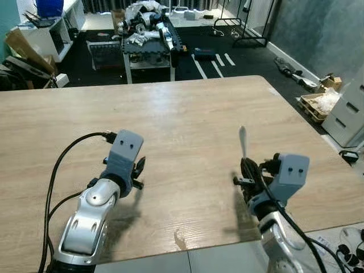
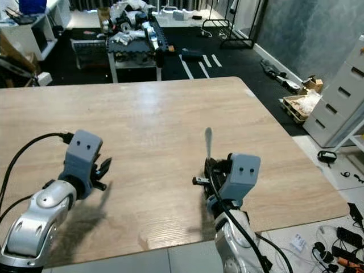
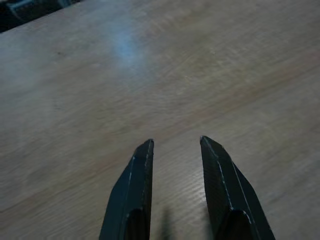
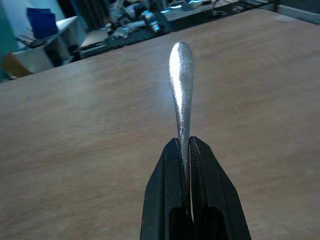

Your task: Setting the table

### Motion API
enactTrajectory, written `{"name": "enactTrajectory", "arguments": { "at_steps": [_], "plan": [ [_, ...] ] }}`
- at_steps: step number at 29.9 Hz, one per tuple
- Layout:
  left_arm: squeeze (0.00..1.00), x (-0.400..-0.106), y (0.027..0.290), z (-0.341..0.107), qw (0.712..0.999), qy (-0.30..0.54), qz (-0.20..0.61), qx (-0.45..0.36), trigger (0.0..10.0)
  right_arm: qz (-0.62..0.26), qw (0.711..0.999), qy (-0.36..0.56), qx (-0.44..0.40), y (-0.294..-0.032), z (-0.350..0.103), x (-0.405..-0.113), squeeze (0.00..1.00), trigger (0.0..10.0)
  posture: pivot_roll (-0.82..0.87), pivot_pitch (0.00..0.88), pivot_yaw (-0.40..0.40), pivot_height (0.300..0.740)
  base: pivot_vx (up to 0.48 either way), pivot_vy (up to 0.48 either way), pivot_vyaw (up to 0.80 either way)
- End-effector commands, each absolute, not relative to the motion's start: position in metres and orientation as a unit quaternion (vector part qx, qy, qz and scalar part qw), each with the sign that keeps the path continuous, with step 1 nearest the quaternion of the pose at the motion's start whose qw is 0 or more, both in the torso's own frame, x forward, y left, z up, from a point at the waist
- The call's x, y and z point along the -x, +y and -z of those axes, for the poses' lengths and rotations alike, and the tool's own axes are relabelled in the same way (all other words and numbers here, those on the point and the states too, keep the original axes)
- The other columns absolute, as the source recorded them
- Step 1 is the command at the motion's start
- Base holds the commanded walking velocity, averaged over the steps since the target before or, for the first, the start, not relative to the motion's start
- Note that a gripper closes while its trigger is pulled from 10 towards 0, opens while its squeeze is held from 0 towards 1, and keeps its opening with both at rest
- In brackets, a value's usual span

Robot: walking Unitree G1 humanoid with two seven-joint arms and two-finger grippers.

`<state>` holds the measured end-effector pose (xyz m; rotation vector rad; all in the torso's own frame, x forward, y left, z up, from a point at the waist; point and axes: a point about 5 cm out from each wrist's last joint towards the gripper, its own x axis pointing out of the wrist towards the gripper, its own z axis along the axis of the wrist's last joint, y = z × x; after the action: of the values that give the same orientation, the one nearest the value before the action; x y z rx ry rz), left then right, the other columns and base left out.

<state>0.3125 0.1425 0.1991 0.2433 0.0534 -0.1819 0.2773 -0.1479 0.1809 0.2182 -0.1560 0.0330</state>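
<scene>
One metal utensil (image 4: 181, 85) is clamped between right gripper (image 4: 189, 150) jaws; left gripper (image 3: 176, 150) jaws are parted, unloaded. Nothing is laid on table (image 1: 187, 114) yet.

The left gripper (image 3: 176, 145) hangs just above the bare wooden table (image 3: 150, 75). Its two black fingers (image 3: 132, 190) stand parted with a clear gap, nothing between them. A pale glare lies on the wood farther off.
</scene>
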Motion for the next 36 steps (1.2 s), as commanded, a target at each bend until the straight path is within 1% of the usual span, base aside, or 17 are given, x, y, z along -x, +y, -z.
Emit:
{"name": "enactTrajectory", "arguments": {
  "at_steps": [1,5,6,9,12,14,18,23,29,36],
  "plan": [
    [0.0,-0.307,0.136,-0.196,0.985,0.011,0.112,-0.131,10.0,0.001,0.992,-0.072,-0.105,-0.151,-0.174,-0.277,0.0,10.0,0.02,0.049,0.087,0.74,0.0,0.0,0.0],
    [0.0,-0.303,0.13,-0.191,0.981,0.007,0.13,-0.143,10.0,0.002,0.993,-0.066,-0.097,-0.153,-0.169,-0.277,0.0,10.0,0.01,0.033,0.084,0.74,0.0,0.0,0.0],
    [0.0,-0.301,0.127,-0.189,0.981,0.011,0.143,-0.127,10.0,0.001,0.994,-0.063,-0.094,-0.154,-0.168,-0.277,0.0,10.0,0.0,0.022,0.076,0.74,0.0,0.0,0.0],
    [0.0,-0.301,0.125,-0.189,0.982,0.006,0.153,-0.109,10.0,0.002,0.994,-0.061,-0.092,-0.155,-0.165,-0.277,0.0,10.0,0.0,0.025,0.06,0.74,0.0,0.0,0.0],
    [0.0,-0.303,0.13,-0.191,0.985,0.0,0.138,-0.103,10.0,0.002,0.994,-0.057,-0.093,-0.155,-0.161,-0.277,0.0,10.0,0.02,0.028,0.052,0.74,0.0,0.0,0.0],
    [0.0,-0.306,0.139,-0.19,0.987,-0.001,0.115,-0.111,10.0,-0.001,0.994,-0.052,-0.092,-0.153,-0.157,-0.279,0.0,10.0,0.03,0.033,0.05,0.74,0.0,0.0,0.0],
    [0.0,-0.308,0.146,-0.187,0.989,0.005,0.1,-0.109,10.0,-0.004,0.995,-0.054,-0.089,-0.152,-0.157,-0.282,0.0,10.0,0.02,0.039,0.052,0.74,0.0,0.0,0.0],
    [0.0,-0.313,0.149,-0.185,0.989,0.0,0.092,-0.113,10.0,0.008,0.995,-0.056,-0.086,-0.155,-0.157,-0.283,0.0,10.0,0.01,0.023,0.042,0.74,0.0,0.0,0.0],
    [0.0,-0.317,0.15,-0.189,0.99,-0.01,0.079,-0.112,10.0,0.004,0.995,-0.054,-0.08,-0.158,-0.157,-0.283,0.0,10.0,0.01,0.037,0.03,0.74,0.0,0.0,0.0],
    [0.0,-0.318,0.153,-0.19,0.99,-0.015,0.076,-0.114,10.0,0.013,0.995,-0.056,-0.079,-0.161,-0.156,-0.285,0.0,10.0,0.01,0.039,0.036,0.74,0.0,0.0,0.0]
  ]
}}
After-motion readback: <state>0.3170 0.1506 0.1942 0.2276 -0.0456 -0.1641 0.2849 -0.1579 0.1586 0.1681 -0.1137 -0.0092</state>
